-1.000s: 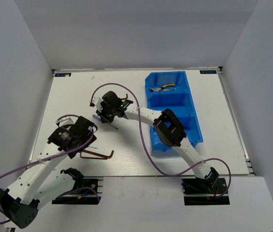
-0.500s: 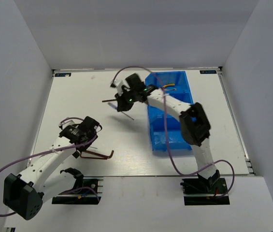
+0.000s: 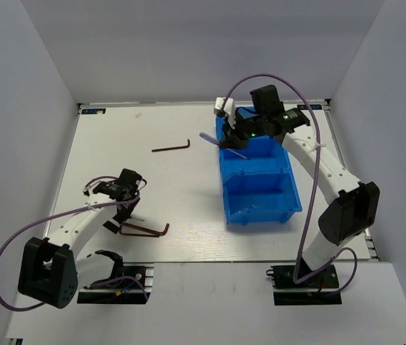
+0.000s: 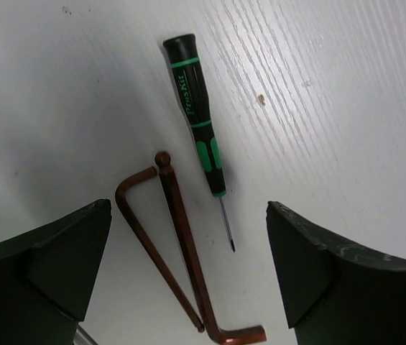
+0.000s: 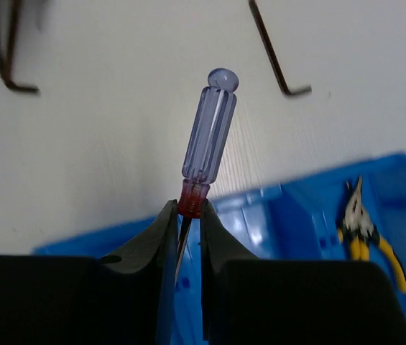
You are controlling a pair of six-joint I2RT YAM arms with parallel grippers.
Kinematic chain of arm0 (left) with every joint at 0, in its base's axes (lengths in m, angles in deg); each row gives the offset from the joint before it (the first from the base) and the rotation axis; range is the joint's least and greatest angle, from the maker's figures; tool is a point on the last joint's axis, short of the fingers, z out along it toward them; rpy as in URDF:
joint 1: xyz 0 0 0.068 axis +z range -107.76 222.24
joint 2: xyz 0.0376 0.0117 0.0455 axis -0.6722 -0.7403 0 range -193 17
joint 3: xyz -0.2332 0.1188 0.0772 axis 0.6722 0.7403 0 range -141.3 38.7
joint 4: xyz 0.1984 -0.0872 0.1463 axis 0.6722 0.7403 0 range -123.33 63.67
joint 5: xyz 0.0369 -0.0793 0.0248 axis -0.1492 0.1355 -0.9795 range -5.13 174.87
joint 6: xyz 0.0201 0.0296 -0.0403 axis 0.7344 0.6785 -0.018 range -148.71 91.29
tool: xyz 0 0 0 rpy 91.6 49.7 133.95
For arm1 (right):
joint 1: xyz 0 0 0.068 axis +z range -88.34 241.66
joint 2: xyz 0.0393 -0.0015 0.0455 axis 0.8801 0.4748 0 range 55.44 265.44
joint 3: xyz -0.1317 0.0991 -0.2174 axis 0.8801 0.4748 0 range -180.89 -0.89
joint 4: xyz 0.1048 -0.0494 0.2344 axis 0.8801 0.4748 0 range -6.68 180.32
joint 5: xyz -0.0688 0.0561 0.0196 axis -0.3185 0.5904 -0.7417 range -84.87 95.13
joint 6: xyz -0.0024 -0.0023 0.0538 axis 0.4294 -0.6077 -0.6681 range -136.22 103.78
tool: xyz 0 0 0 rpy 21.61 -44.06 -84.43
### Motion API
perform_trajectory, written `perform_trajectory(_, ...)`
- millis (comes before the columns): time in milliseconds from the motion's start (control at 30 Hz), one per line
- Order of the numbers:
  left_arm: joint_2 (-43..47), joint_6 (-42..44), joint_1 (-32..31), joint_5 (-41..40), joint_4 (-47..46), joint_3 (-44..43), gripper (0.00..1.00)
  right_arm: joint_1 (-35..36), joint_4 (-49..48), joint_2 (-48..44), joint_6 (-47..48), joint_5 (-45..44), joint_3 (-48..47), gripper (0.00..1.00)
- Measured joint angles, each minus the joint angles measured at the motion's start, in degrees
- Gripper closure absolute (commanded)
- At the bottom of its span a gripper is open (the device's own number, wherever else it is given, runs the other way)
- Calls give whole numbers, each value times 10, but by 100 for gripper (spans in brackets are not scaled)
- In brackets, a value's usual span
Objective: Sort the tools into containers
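Right tool (image 5: 188,215) pinches the red-blue screwdriver (image 5: 208,133) over the blue bin (image 3: 260,208) rim — left tool (image 4: 188,251) hangs wide open above the green-black screwdriver (image 4: 197,118).

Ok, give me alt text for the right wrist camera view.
The right claw pinches a screwdriver with a clear bluish handle at its red collar, above a blue bin. Yellow-handled pliers lie in the bin; a hex key lies on the white table beyond.
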Motion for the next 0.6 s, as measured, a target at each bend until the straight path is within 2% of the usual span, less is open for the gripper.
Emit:
perform_trajectory(167,-21,18,36,1,-31,3,1,-73,66,18,134,-57,56,100)
perform_trajectory(400,-66,51,78,17,-61,0,1,-135,70,54,249,-102,68,100)
perform_trajectory(533,-94,61,96,36,-74,-1,1,-144,67,71,300,-111,68,75)
perform_trajectory(600,-113,64,103,43,-76,-3,1,-144,72,85,321,-114,66,70)
